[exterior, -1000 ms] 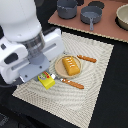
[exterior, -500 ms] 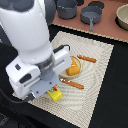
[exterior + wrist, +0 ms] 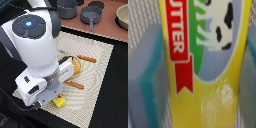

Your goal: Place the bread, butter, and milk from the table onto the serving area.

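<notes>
The butter [image 3: 59,101], a yellow box, sits low over the near corner of the serving area, a beige striped placemat [image 3: 97,75]. My gripper [image 3: 56,97] is shut on it. In the wrist view the butter [image 3: 203,75] with its red banner fills the frame between my grey-blue pads [image 3: 143,65], over the striped mat. The bread [image 3: 76,66] lies on the tan plate, mostly hidden behind my arm. Two orange-handled knives [image 3: 88,59] lie on the mat. The milk is not in view.
A pinkish-brown board [image 3: 107,27] with dark pots [image 3: 91,15] and a bowl stands at the back. The black table [image 3: 112,102] surrounds the mat. My arm [image 3: 35,45] covers the mat on the exterior view's left.
My arm has moved toward the near edge of the mat, carrying the butter with it from beside the plate to the mat's near corner, and lower.
</notes>
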You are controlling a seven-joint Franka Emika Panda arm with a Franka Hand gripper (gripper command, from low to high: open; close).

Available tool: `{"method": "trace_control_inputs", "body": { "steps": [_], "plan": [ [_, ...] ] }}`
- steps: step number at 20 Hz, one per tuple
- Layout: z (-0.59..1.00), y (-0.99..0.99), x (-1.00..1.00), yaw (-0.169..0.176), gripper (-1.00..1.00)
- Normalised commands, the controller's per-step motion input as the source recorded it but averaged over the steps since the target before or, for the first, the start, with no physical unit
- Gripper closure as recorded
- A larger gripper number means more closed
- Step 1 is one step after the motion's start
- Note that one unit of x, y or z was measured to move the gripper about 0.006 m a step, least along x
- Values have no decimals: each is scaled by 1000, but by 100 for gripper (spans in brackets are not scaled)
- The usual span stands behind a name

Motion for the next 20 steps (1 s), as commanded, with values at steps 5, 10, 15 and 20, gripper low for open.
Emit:
{"method": "trace_control_inputs", "body": {
  "steps": [5,10,15,20],
  "plan": [
    [659,235,-276,0,-100],
    [647,536,-661,29,-100],
    [598,557,-719,36,-100],
    [211,497,-692,30,-100]
  ]
}}
